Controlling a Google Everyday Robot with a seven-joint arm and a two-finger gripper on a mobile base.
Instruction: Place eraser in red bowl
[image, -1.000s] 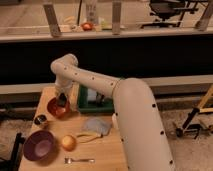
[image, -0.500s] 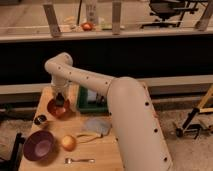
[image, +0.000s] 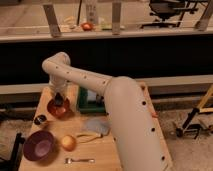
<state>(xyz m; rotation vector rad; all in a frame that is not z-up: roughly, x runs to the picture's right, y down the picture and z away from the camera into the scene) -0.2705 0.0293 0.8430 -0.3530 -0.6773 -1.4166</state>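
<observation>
Wooden table (image: 75, 122) — red bowl (image: 52, 110) under the gripper (image: 59, 100), purple bowl (image: 39, 145), dark tin (image: 40, 119), round fruit (image: 68, 143), grey cloth (image: 96, 125)

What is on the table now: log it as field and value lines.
gripper: low over the red bowl
red bowl: left side of the table
eraser: cannot be told apart from the dark gripper
tin: beside the red bowl, on its near left
purple bowl: near left corner
round fruit: just right of the purple bowl
utensil: by the near edge
</observation>
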